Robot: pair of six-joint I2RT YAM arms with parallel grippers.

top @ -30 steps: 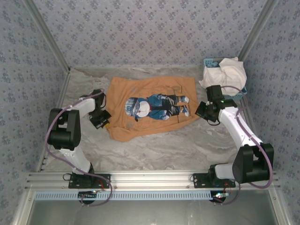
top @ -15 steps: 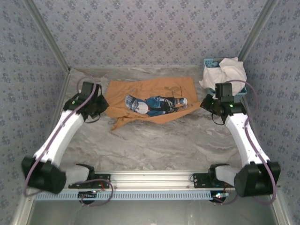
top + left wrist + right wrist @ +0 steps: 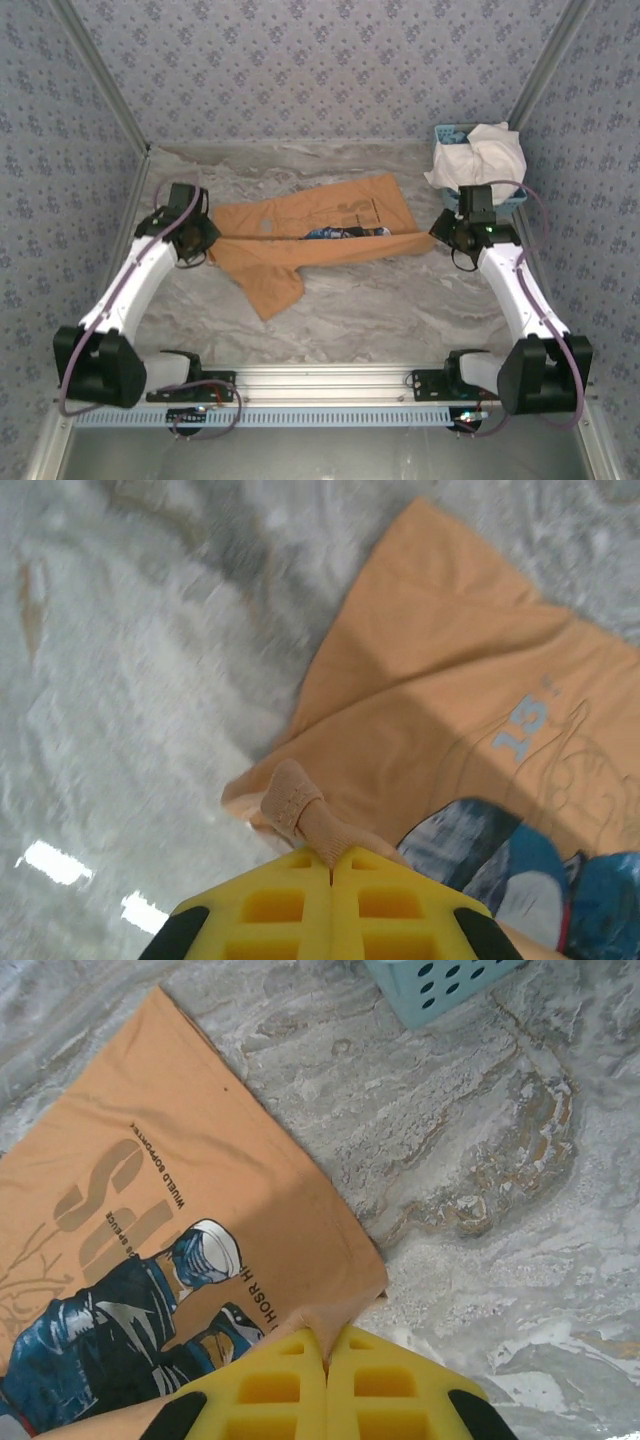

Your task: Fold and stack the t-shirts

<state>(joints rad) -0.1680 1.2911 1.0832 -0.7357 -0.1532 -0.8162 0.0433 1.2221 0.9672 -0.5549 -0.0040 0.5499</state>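
I have a grey marbled surface [image 3: 340,310] in front of me, with the basket [image 3: 447,132] at its far right corner as my marker

The left arm [image 3: 135,285] reaches out on the side well away from the basket. The right arm [image 3: 520,290] stretches up until its wrist is just in front of the basket

The orange shirt [image 3: 340,210] lies on the surface to the left of the basket, near it but apart from it. It is strung across between the two arms. One edge is pulled into a straight line running from the basket side to the far-left side, and the cloth is doubled along that line. A loose flap trails toward me at the end farthest from the basket

The white shirt [image 3: 490,150] is heaped in the basket, spilling over its rim on the side facing the orange shirt

The left jaws are closed, pinching a bunched bit of the orange shirt at the end away from the basket. The right jaws are closed too, pinching a corner of that shirt at the end nearest the basket, with the basket's perforated wall just beyond in the right wrist view

The blue-clad figure [image 3: 110,1350] on the shirt shows beside the right jaws, white sneakers toward the pinched corner
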